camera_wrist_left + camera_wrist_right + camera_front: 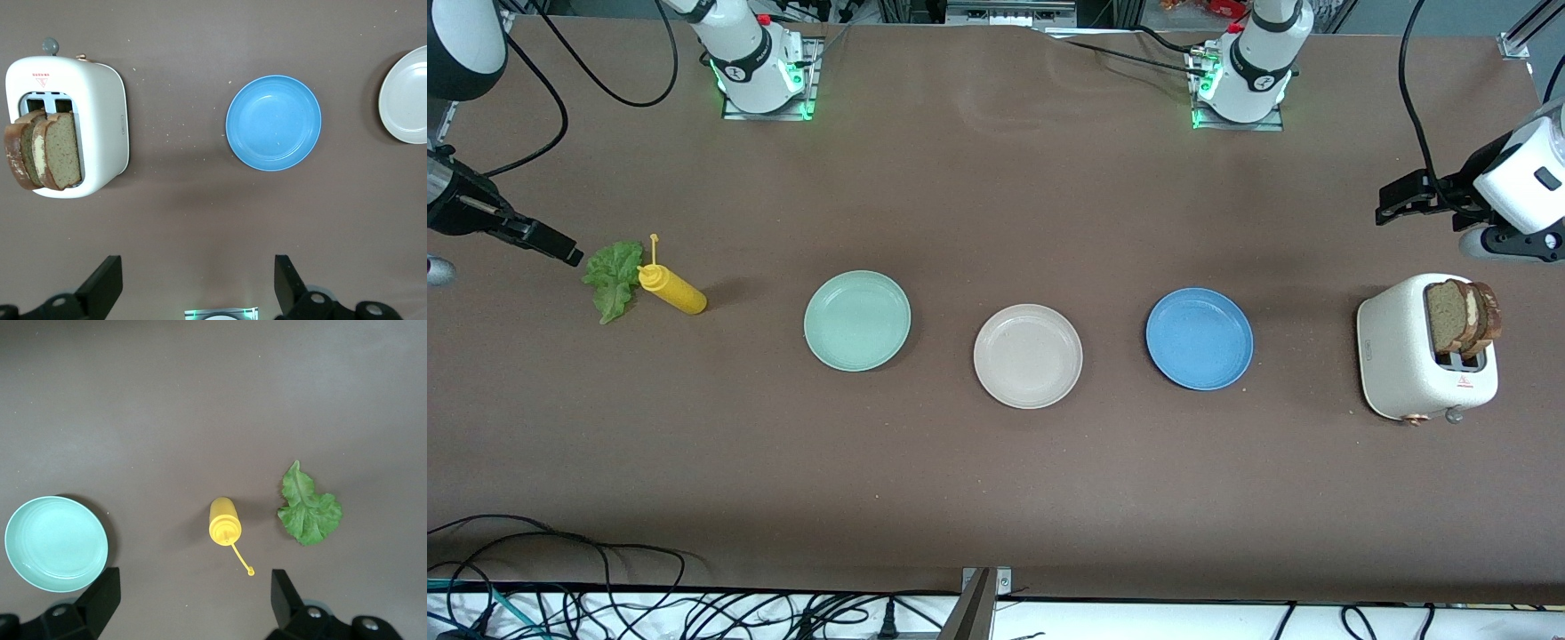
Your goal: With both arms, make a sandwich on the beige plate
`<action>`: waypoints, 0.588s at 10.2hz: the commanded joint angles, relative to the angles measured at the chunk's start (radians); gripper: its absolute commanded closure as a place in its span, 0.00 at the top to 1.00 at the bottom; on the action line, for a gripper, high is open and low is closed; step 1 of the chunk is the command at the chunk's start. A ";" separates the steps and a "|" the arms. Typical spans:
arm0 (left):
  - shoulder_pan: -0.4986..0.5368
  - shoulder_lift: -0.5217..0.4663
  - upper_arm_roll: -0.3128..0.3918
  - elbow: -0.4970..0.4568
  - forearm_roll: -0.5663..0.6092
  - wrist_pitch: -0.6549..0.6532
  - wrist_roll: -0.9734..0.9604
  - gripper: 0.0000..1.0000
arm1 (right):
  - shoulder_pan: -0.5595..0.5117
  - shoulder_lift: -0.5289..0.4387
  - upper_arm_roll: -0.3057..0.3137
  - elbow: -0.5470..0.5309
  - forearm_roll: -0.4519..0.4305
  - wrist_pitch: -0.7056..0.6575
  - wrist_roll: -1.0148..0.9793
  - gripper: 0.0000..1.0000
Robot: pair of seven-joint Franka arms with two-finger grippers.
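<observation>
Front view: the beige plate (1027, 356) sits bare at frame centre, ready for stacking. Left wrist view: the left gripper (198, 285), open, hangs over table beside 2 bread slices (45, 159), apparently loose in the toaster (100, 120). Right wrist view: the right gripper (193, 603), open, hovers by the lettuce (308, 510).

A robotics lab, not a kitchen: two white jointed robot arm bases (758, 64) with green status lights are bolted at twelve o'clock on a bare brown desk (996, 480). Loose black cables (605, 596) tangle along six o'clock. A white two-slot toaster (1423, 360) sits as a prop at three o'clock.
</observation>
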 commanded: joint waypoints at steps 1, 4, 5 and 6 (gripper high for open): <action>-0.004 0.014 0.005 0.026 -0.029 -0.004 -0.002 1.00 | 0.000 -0.005 0.002 0.003 0.003 -0.013 0.010 1.00; -0.006 0.018 -0.003 0.024 -0.029 -0.004 -0.002 1.00 | 0.000 -0.005 0.002 0.003 0.003 -0.013 0.010 1.00; -0.006 0.020 -0.003 0.024 -0.029 -0.003 -0.002 1.00 | 0.000 -0.005 0.002 0.003 0.003 -0.013 0.010 1.00; -0.006 0.020 -0.003 0.024 -0.029 -0.001 -0.002 1.00 | 0.000 -0.005 0.002 0.003 0.003 -0.013 0.010 1.00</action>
